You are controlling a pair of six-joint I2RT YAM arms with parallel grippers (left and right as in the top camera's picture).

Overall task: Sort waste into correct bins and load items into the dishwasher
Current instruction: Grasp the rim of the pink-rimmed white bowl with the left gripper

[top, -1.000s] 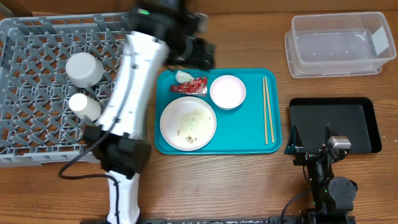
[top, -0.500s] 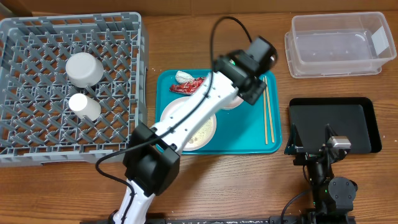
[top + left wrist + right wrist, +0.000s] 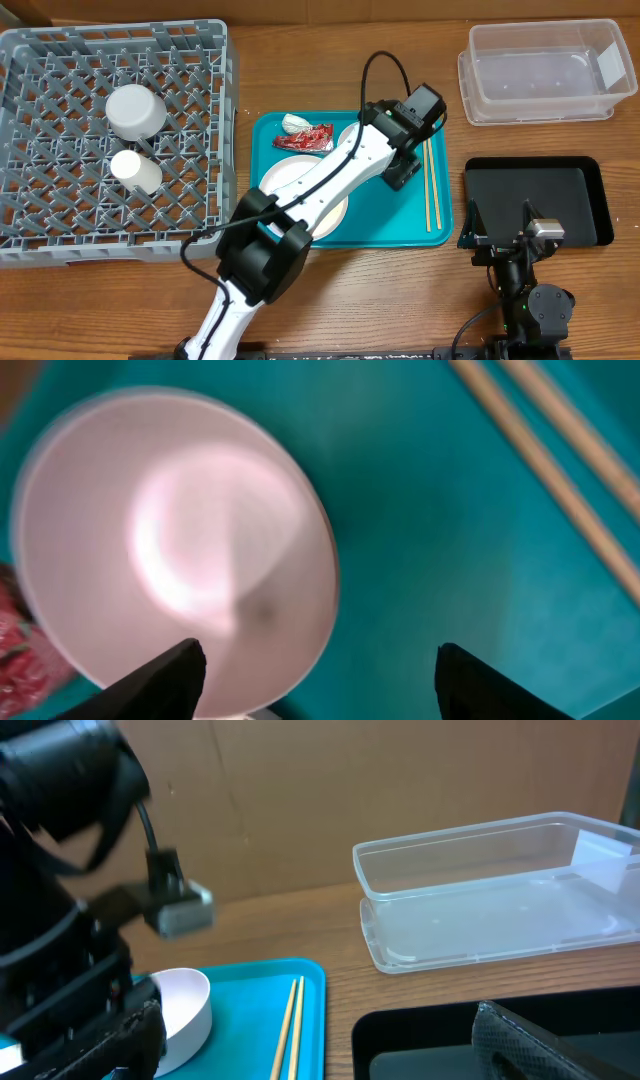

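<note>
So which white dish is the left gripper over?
The empty bowl on the teal tray, next to the chopsticks. The left gripper hangs open above its rim; the plate lies beside it, the other bowl and cup are in the rack.

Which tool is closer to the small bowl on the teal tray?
Left. The left tool hangs right above the bowl, open. The right tool sits off by the black tray, beyond the chopsticks.

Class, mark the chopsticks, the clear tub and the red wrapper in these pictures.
chopsticks [image 3: 432, 205], overhead view, lower half of the pair.
clear tub [image 3: 540, 75], overhead view, its bare floor.
red wrapper [image 3: 305, 141], overhead view, its crumpled middle.
</note>
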